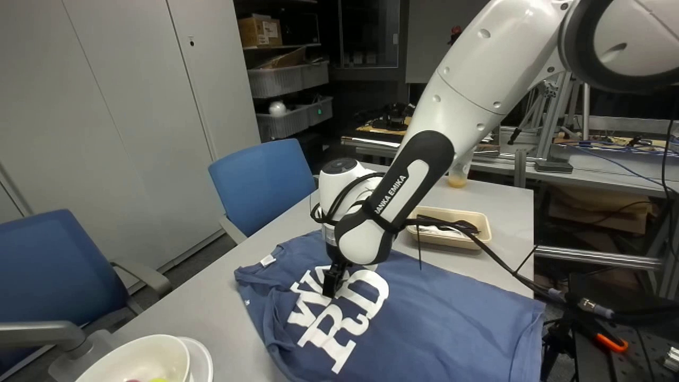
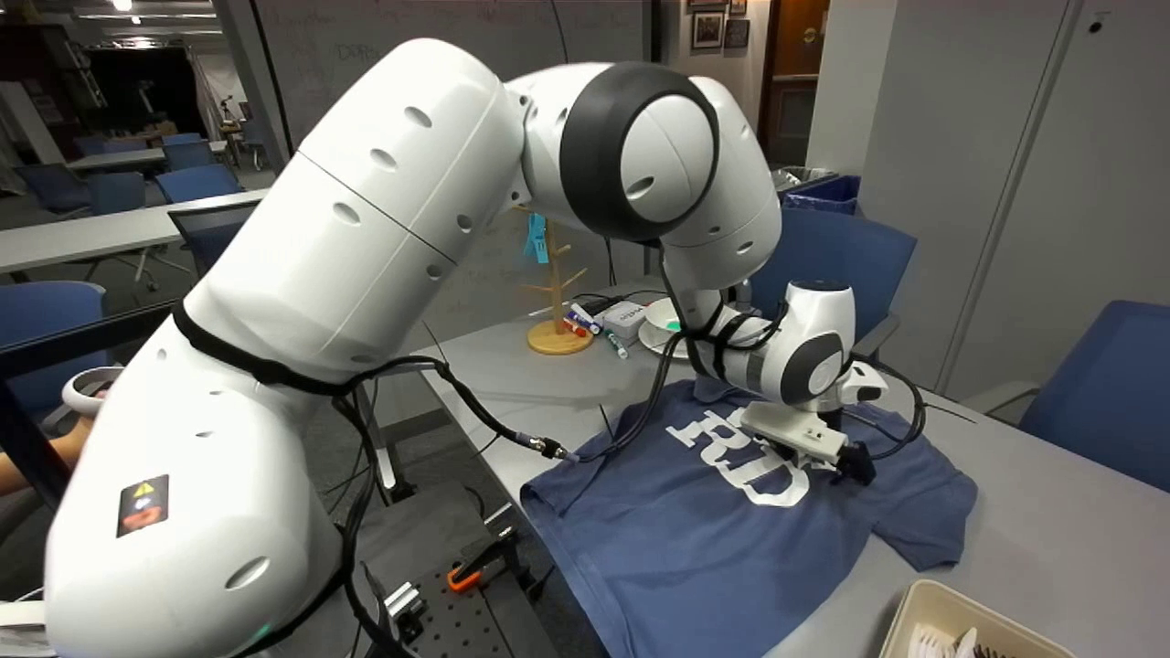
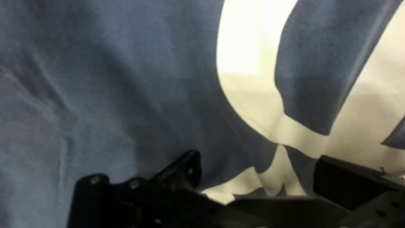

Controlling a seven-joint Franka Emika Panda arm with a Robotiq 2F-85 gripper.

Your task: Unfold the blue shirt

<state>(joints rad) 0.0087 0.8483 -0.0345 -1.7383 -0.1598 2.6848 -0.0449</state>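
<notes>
The blue shirt (image 1: 451, 323) lies spread on a pale gray table (image 1: 196, 313), printed face up. In the wrist view its cloth fills your picture, and white lettering (image 3: 246, 63) curves from one o'clock down to four. Your gripper (image 3: 258, 169) enters from six o'clock with its fingers wide apart, one tip near six and the other near four; the shirt shows between them, and they have hold of nothing. You cannot tell whether the tips touch the fabric.

In an exterior view, set the shirt at the center of the dial. The white robot arm (image 1: 467, 95) comes in from about one o'clock, and your gripper points down over the lettering, low to the cloth, toward ten. Farther out that way the shirt's end is rumpled, with a small white tag (image 1: 268, 260) showing. The hem end reaches the table's edge at three. Near the shirt at one o'clock, a beige tray (image 1: 456, 243) holds cutlery (image 1: 441, 230). Toward nine, a white bowl (image 1: 143, 355) overlaps a white plate (image 1: 202, 361). A blue chair (image 1: 262, 180) stands between ten and eleven, a second blue chair (image 1: 53, 265) just past nine.

In an exterior view, using the same dial, a wooden stand (image 2: 559, 340) rises between ten and eleven.
</notes>
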